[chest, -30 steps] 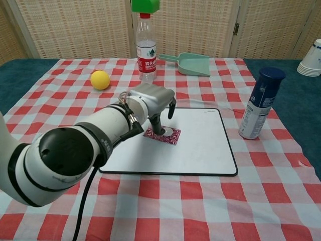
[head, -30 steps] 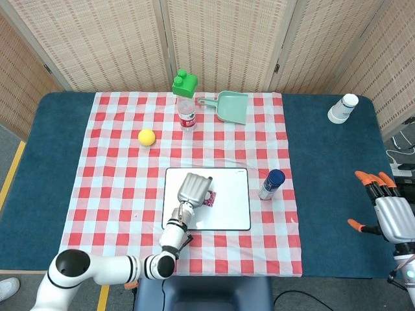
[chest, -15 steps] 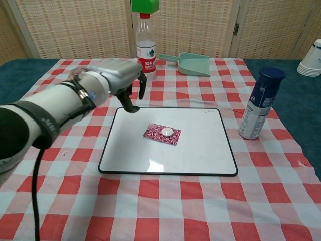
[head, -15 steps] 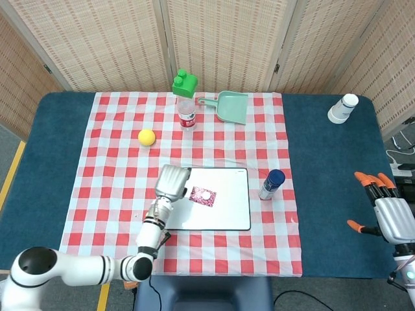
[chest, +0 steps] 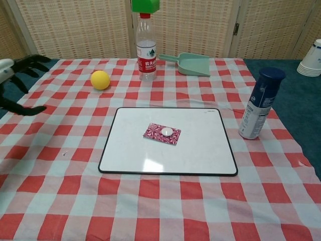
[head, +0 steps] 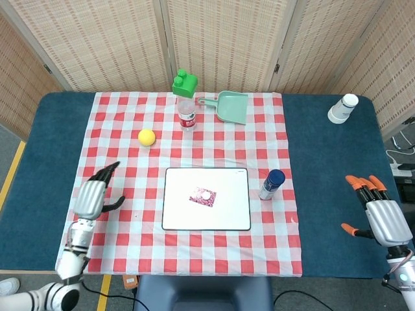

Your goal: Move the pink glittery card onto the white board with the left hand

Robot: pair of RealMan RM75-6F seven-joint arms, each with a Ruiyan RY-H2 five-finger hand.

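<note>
A: Our left hand [head: 93, 197] hangs over the checked cloth [head: 117, 227] at the desk's left side, fingers spread and holding nothing. Well to its right, the pink glittery card [head: 203, 195] lies flat near the middle of the white board [head: 230, 214], with a small pale round thing on top.

B: So the placing looks done. We judge the best finish is to keep that hand low and clear, away from the yellow ball [head: 147, 137] just beyond it.

A: Our right hand [head: 382, 217] waits far off over the blue desk edge, also spread and empty.

B: A second ago our left hand covered the card on the board; half a second ago it hovered at the board's left edge. Now it has drawn fully back.
</note>
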